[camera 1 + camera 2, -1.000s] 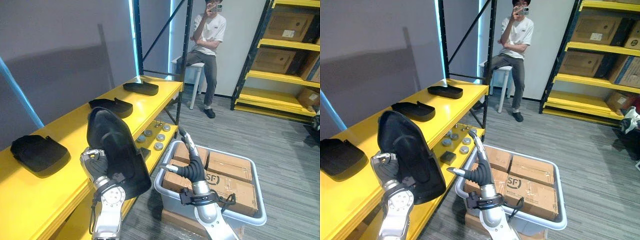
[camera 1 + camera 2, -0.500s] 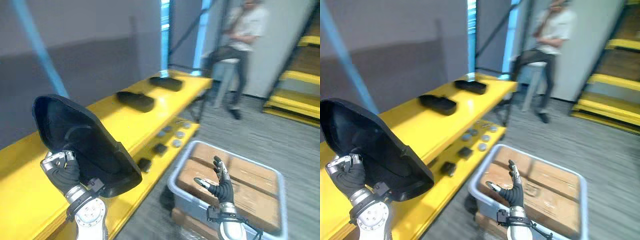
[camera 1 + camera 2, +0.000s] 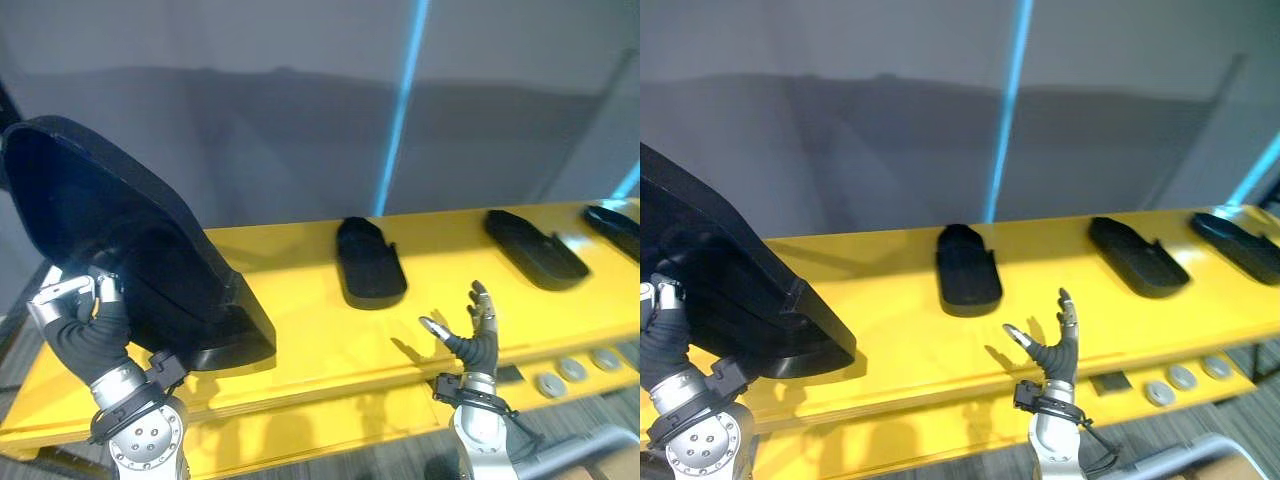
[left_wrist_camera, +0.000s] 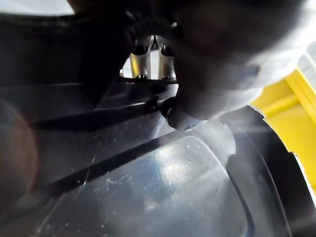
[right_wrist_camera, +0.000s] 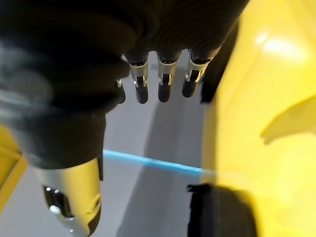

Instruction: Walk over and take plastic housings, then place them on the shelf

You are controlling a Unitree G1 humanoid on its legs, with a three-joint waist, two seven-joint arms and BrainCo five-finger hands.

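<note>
Plain black on big housing (image 3: 120, 250), faint pale scratches on its glossy inside. Same black on smaller housings (image 3: 368, 262). Bright yellow all over shelf (image 3: 300, 345). Flat grey on wall (image 3: 200, 120), crossed by slanting light-blue strip (image 3: 400, 110). Silver with dark tips on fingers of left hand (image 3: 85, 330) and right hand (image 3: 478, 345), dark ribbed covers behind. Dull grey on discs (image 3: 575, 370).

count of things at the yellow shelf (image 3: 300, 345), kind by kind.
four black plastic housings (image 3: 370, 262) in all: three lying flat on the top board, well apart, plus one held housing (image 3: 120, 240) gripped by the left hand (image 3: 85, 325). two hands, the right hand (image 3: 470, 340) spread and empty. three round grey discs (image 3: 577, 370) and one small dark block (image 3: 510, 373) on the lower board. two blue light strips (image 3: 400, 100) on the wall.
</note>
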